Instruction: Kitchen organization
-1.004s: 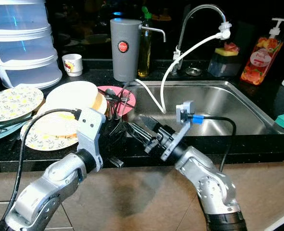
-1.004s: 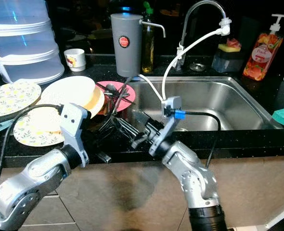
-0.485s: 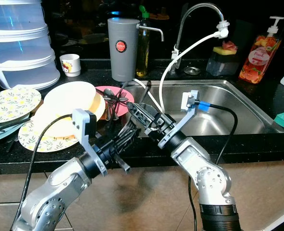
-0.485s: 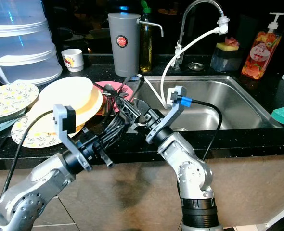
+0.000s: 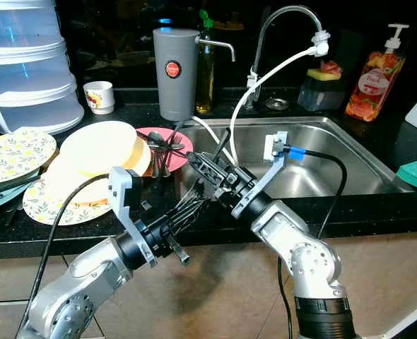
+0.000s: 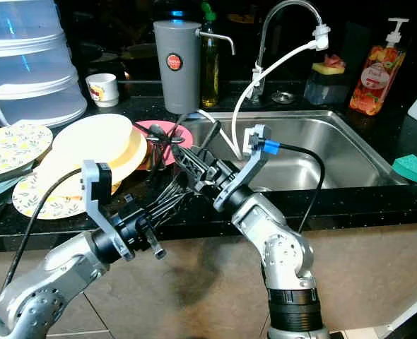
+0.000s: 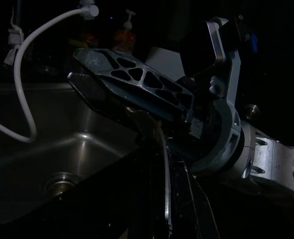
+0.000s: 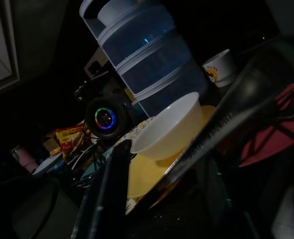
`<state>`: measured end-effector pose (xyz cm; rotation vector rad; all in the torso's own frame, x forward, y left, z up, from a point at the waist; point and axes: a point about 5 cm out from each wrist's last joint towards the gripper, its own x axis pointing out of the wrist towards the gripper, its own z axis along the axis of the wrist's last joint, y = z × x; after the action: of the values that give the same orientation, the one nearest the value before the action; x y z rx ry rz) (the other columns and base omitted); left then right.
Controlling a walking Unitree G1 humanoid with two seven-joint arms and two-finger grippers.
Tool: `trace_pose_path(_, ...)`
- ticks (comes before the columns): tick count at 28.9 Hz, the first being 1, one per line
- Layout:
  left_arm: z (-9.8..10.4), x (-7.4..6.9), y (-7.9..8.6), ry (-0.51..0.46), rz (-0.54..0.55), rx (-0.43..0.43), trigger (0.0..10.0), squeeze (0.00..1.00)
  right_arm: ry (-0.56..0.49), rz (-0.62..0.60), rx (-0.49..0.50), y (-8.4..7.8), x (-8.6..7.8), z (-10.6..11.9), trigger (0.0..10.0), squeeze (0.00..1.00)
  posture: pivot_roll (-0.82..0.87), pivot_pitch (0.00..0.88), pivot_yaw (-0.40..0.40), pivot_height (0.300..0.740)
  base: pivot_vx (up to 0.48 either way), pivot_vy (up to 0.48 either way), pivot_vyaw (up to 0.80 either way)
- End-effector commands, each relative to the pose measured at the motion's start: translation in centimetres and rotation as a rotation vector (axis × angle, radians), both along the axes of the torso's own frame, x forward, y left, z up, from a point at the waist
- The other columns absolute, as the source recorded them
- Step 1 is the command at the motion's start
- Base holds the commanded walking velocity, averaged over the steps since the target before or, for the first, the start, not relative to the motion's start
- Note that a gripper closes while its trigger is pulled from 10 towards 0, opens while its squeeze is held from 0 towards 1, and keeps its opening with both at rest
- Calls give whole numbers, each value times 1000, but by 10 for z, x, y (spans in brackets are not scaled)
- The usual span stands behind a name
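Cutlery (image 5: 162, 145) lies heaped on a pink plate (image 5: 182, 137) on the black counter (image 5: 67, 229), just beside the left rim of the steel sink (image 5: 350, 152). A white bowl stacked on a yellow dish leans against it, overlapping patterned plates (image 5: 14, 150) further to the left. Judged from this layout, the organising is at an early stage: the dishes are still piled loosely, the sink basin holds no dishes, and nothing looks sorted or put away. The 2 grippers meet over the counter, just to the right and in front of the cutlery heap. The right gripper (image 5: 203, 167) reaches up and leftward toward the pink plate, while the left gripper (image 5: 189, 210) points up and rightward beneath it, so that the 2 cross closely. In the right wrist view a long slim utensil (image 8: 221, 124) runs blurred along the line of the jaws, but whether it is gripped cannot be told. In the left wrist view the right gripper shows close ahead over the sink. The jaw state of either gripper cannot be told from these views. The cutlery heap itself sits near the right gripper's tips, apparently not yet lifted.
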<state>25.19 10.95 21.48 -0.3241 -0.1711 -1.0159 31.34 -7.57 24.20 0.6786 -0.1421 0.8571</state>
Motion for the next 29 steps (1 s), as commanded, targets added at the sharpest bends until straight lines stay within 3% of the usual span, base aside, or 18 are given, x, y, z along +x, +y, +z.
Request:
trace_pose_path(1,-1,0,1,2,-4,2,0,0,18,-3,-2,-1,3,-2,0,0,34,0,4,740,0,0,0)
trace_pose_path(20,-6,3,2,8,26,36,0,0,43,-55,35,-7,16,-2,0,0,43,0,-6,740,0,0,0)
trace_pose_path(21,-6,6,3,-1,64,48,9333,0,42,-64,38,-7,17,-2,0,0,41,0,-4,740,0,0,0)
trace_pose_path(23,-6,6,3,-1,64,48,9333,0,42,-64,38,-7,17,-2,0,0,41,0,-4,740,0,0,0)
trace_pose_path(24,-6,9,4,-3,85,52,10000,1000,41,-77,40,-9,20,-2,0,0,41,0,-4,740,0,0,0)
trace_pose_path(27,-6,11,5,-4,100,53,10000,1000,40,-92,43,-10,22,-1,0,0,41,0,-4,740,0,0,0)
trace_pose_path(29,-5,16,11,-10,168,64,10000,1000,26,-155,72,-18,33,4,0,0,46,0,-8,740,0,0,0)
